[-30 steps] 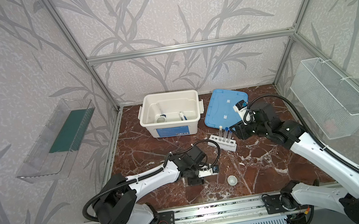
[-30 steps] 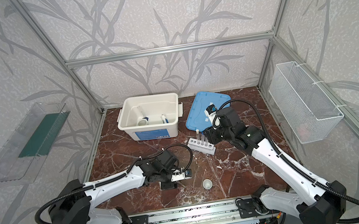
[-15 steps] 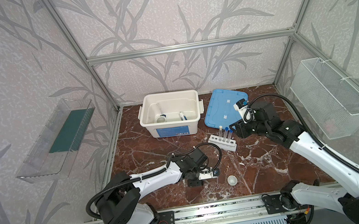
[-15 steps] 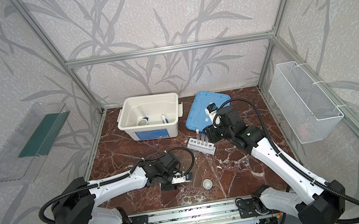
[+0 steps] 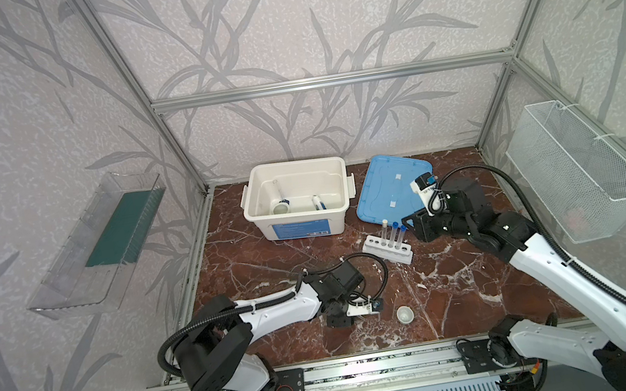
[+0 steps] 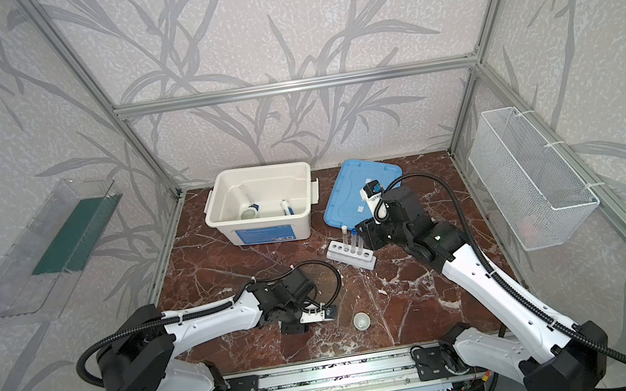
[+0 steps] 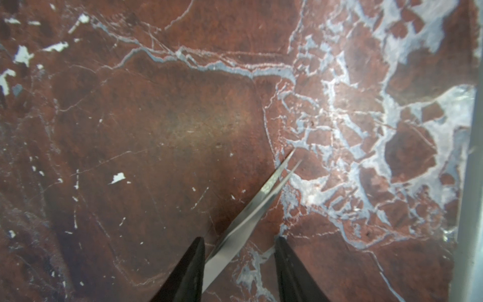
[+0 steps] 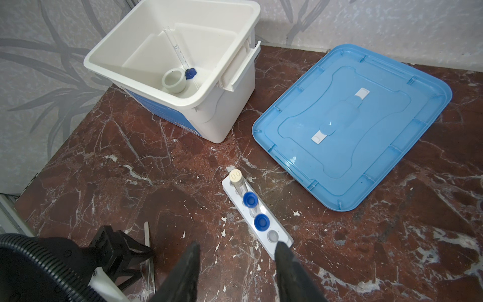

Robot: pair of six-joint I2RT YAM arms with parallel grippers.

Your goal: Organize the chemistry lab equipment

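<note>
The left tool [image 7: 239,238] is half spread, low over the desk [image 7: 156,130], with the metal tweezers [image 7: 251,214] lying between its two sides. The right tool [image 8: 237,243] is spread too and empty, high over the desk and short of the white rack [image 8: 283,238] with three tubes [image 8: 251,200] standing in it.

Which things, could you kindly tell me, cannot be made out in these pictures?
- Left wrist view: the metal tweezers' rear end, cut off by the bottom edge.
- Right wrist view: the white blue-labelled bottle, hidden behind the bin's wall.
- Both top views: the wire basket's contents, blurred by mesh.
</note>
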